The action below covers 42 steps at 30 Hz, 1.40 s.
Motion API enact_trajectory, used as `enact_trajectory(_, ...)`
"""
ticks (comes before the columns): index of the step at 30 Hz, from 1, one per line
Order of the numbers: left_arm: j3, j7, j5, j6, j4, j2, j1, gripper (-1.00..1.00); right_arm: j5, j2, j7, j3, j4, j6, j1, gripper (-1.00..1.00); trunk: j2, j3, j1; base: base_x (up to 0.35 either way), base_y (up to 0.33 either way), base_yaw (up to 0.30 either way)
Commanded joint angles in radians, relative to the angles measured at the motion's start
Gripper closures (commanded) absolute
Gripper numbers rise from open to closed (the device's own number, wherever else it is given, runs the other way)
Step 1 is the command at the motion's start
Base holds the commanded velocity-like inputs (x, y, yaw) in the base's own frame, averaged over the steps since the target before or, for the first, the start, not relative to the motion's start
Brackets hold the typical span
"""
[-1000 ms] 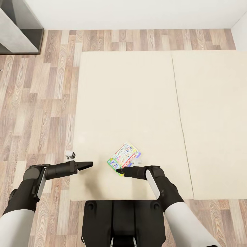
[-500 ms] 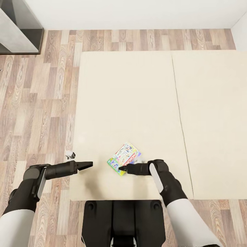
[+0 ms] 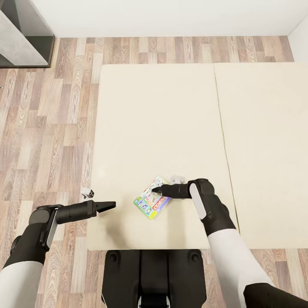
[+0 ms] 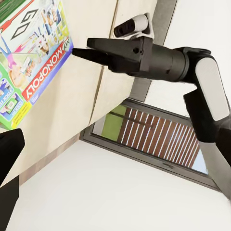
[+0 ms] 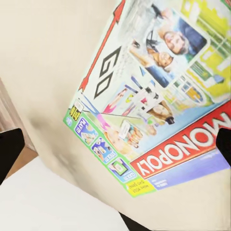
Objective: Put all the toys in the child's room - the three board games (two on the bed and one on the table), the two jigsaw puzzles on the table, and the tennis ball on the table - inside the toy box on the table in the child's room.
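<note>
Wood-plank floor (image 3: 55,128) in mixed brown and grey tones, white wall (image 3: 171,17) along the far edge, dark grey cabinet (image 3: 23,40) in the far left corner, slatted window (image 4: 154,139) in the left wrist view, soft even light.

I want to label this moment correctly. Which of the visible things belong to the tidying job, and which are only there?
Belong to the job:
- Monopoly board game, lying flat on the bed
- bed, where it lies
- right gripper, over the game
- left gripper, at the bed's edge

Only there:
- wood-plank floor
- grey furniture in the corner
- white wall
</note>
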Motion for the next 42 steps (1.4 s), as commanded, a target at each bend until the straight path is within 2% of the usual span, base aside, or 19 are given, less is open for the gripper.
enact_trajectory(1, 0.001, -0.007, -0.008, 0.01, -0.001, 0.0, 0.0, -1.0, -0.002, 0.0, -0.019, -0.001, 0.007, 0.005, -0.018, -1.0, -0.002, -0.001, 0.001, 0.0, 0.0, 0.0)
enact_trajectory(8, 0.001, -0.007, -0.008, 0.01, -0.001, 0.0, 0.0, -1.0, -0.003, 0.0, -0.064, -0.003, 0.137, -0.016, -0.114, -1.0, -0.002, -0.001, 0.001, 0.0, 0.0, 0.0)
enact_trajectory(15, 0.002, -0.007, -0.008, 0.01, -0.001, 0.0, 0.0, -1.0, -0.002, -0.005, -0.07, -0.003, 0.27, -0.108, -0.184, -1.0, -0.002, -0.001, 0.001, 0.0, 0.0, 0.0)
enact_trajectory(23, 0.003, -0.007, -0.007, 0.01, -0.001, 0.0, -0.001, -1.0, -0.002, -0.02, -0.078, -0.007, 0.309, -0.155, -0.206, -1.0, -0.002, -0.001, 0.001, 0.0, 0.0, 0.0)
enact_trajectory(30, 0.003, -0.007, -0.006, 0.01, -0.001, 0.0, -0.001, -1.0, -0.004, -0.018, -0.148, -0.008, 0.312, -0.144, -0.237, -1.0, -0.002, -0.001, 0.001, 0.0, 0.0, 0.0)
enact_trajectory(42, 0.003, -0.007, -0.006, 0.01, -0.001, 0.0, 0.0, -1.0, -0.007, -0.012, -0.17, -0.008, 0.312, -0.141, -0.276, -1.0, -0.002, -0.001, 0.001, 0.0, 0.0, 0.0)
